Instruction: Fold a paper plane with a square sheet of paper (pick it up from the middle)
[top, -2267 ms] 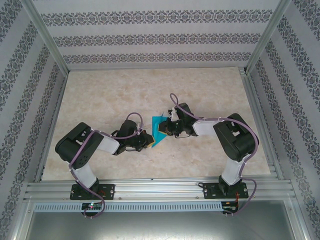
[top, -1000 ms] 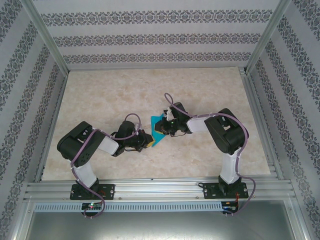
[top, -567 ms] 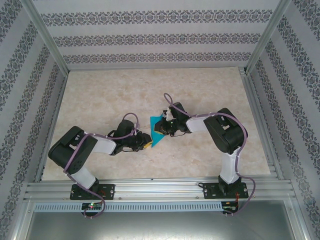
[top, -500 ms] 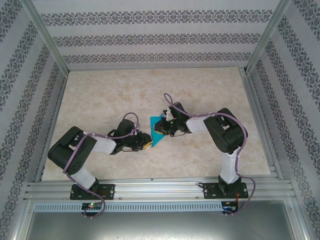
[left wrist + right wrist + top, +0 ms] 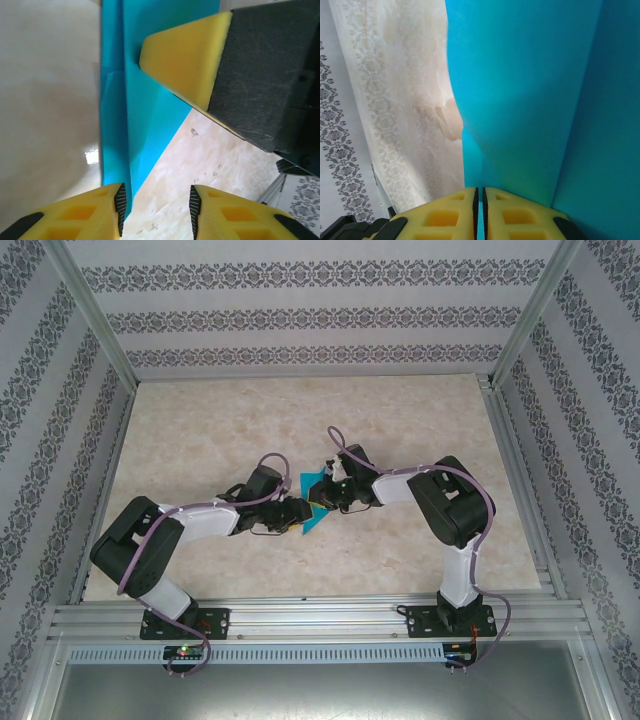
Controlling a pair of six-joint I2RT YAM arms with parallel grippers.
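Note:
The teal-blue sheet of paper is folded into a pointed wedge with a long crease and sits at mid-table between the two arms. My right gripper is slightly open over it; in the right wrist view the paper shows through the narrow gap between the pads of that gripper. My left gripper is open at the paper's lower point. The paper lies along its left pad, with bare table between the jaws. The right gripper's yellow finger rests on the paper just ahead.
The marble-patterned table spreads out behind and to both sides of the arms. Aluminium frame posts and patterned walls close it in. The rail runs along the near edge.
My left gripper has opened and let go of the paper's lower point, and has stayed nearly in place. The right gripper has held still, slightly open at the paper.

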